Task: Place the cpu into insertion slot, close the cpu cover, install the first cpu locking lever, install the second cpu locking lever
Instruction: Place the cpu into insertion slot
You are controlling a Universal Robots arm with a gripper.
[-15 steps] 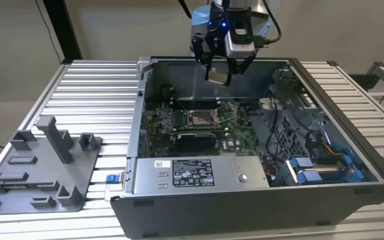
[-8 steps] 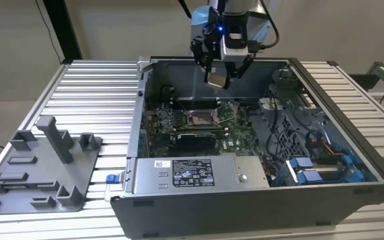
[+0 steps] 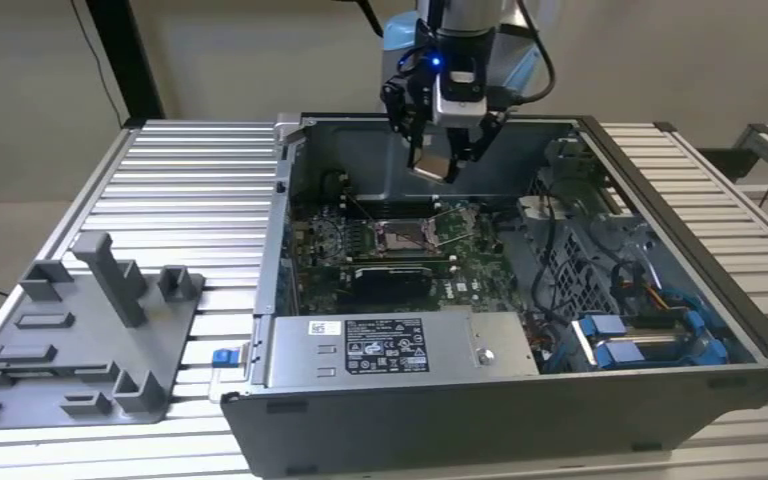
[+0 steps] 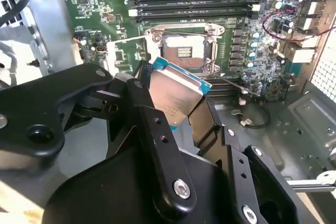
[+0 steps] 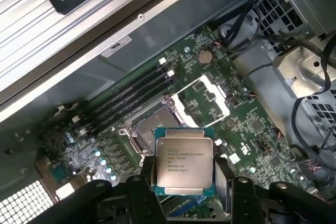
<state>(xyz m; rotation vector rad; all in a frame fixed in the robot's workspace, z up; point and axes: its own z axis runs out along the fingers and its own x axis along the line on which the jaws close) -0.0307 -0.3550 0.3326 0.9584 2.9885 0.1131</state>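
Silver-grey metal faces us: the cpu [image 5: 185, 163] is pinched by its edges in our tool [image 5: 185, 176], held in the air above the green motherboard [image 5: 252, 129], near the uncovered insertion slot [image 5: 148, 125] but clear of it.

1. Exterior view: soft, even room light; a blue lamp [image 3: 434, 62] glows above the pincer [image 3: 434, 165]; the case interior [image 3: 324, 250] below it is dimmer.
2. Second wrist view: the metal panel [image 4: 21, 51] beside the pincer [image 4: 176, 98] is burnt out white; the cpu [image 4: 176, 93] in its grip shows a pale sheen.
3. First wrist view: the ridged table [image 5: 52, 30] beyond the pincer [image 5: 184, 174] is bright.
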